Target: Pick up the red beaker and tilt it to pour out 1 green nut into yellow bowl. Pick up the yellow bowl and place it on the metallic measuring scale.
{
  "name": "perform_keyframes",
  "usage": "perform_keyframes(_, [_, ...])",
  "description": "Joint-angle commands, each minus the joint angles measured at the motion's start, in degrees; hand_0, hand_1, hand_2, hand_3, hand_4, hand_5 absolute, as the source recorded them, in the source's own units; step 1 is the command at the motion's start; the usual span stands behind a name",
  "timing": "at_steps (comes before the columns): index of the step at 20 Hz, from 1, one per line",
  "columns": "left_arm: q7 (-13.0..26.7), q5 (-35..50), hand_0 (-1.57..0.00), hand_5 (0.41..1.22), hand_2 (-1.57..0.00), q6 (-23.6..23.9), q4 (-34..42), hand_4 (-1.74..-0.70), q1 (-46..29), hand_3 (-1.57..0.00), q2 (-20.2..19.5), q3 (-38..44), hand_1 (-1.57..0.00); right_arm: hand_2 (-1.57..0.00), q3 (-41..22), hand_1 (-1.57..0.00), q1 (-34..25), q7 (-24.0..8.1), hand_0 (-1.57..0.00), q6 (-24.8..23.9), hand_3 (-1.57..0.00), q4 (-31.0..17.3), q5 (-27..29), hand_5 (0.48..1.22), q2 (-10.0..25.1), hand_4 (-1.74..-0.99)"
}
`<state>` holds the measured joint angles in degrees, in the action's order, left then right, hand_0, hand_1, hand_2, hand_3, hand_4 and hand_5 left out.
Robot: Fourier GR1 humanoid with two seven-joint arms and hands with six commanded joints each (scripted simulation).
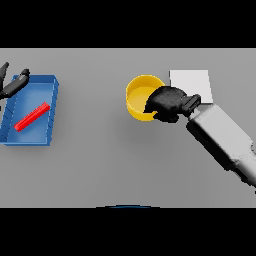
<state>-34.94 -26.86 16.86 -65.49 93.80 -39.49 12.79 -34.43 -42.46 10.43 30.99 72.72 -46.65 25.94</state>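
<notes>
Head view: at far left the left hand (14, 83) shows, fingers straight, over a blue tray's (50, 112) edge. Inside lies a red beaker (32, 116), its long axis slanting up-right. Right of centre, the right hand (167, 103) curls round the upright yellow bowl's (139, 95) rim, just beside the metallic scale (192, 82).

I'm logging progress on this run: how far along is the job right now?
The pour cannot be confirmed: no nut shows. In hand: the right hand is curled round the yellow bowl's rim. Left: moving the bowl onto the metallic scale beside it. The left hand sits at the blue tray.
</notes>
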Motion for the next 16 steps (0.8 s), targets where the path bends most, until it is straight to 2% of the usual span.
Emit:
perform_keyframes(1, [0.0,-0.6,0.0,0.686,0.0,0.0,-0.2,-0.71,0.1,0.0,-0.3,0.4,0.0,-1.48,0.5,-1.57,0.3,-0.9,-1.57,-0.1,-1.17,0.7,0.1,1.22,0.4,-1.74])
perform_keyframes(3, [0.1,-0.7,0.0,0.686,0.0,0.3,-0.9,-0.72,0.6,0.0,-0.5,0.6,0.0,-1.51,1.3,-1.57,1.5,-1.1,-1.56,0.0,-1.16,2.7,0.3,1.22,1.9,-1.74])
perform_keyframes(5, [0.1,-1.2,0.0,0.694,0.0,1.3,-1.3,-0.72,0.5,0.0,-0.8,1.6,0.0,-1.53,2.4,-1.57,0.6,-3.5,-1.56,-0.2,-1.16,2.2,-0.1,1.22,1.9,-1.74])
perform_keyframes(9, [0.0,-2.1,0.0,0.715,0.0,1.6,-1.7,-0.73,1.0,0.0,-1.9,2.2,0.0,-1.54,3.9,-1.57,0.6,-2.5,-1.57,-2.1,-1.15,0.9,-0.5,1.221,3.8,-1.741])
perform_keyframes(12, [0.6,-2.1,0.0,0.72,0.0,2.3,-2.5,-0.73,1.2,0.0,-1.4,2.4,0.0,-1.53,6.1,-1.57,-0.9,-3.3,-1.57,-5.7,-1.15,-4.7,-1.2,1.221,3.7,-1.741])
perform_keyframes(16, [0.2,-1.9,0.0,0.734,0.0,2.1,-3.5,-0.74,1.8,0.0,-2.4,2.4,0.0,-1.55,7.7,-1.57,-1.7,0.7,-1.57,-10.6,-1.15,-11.9,-2.2,1.221,5.3,-1.741])
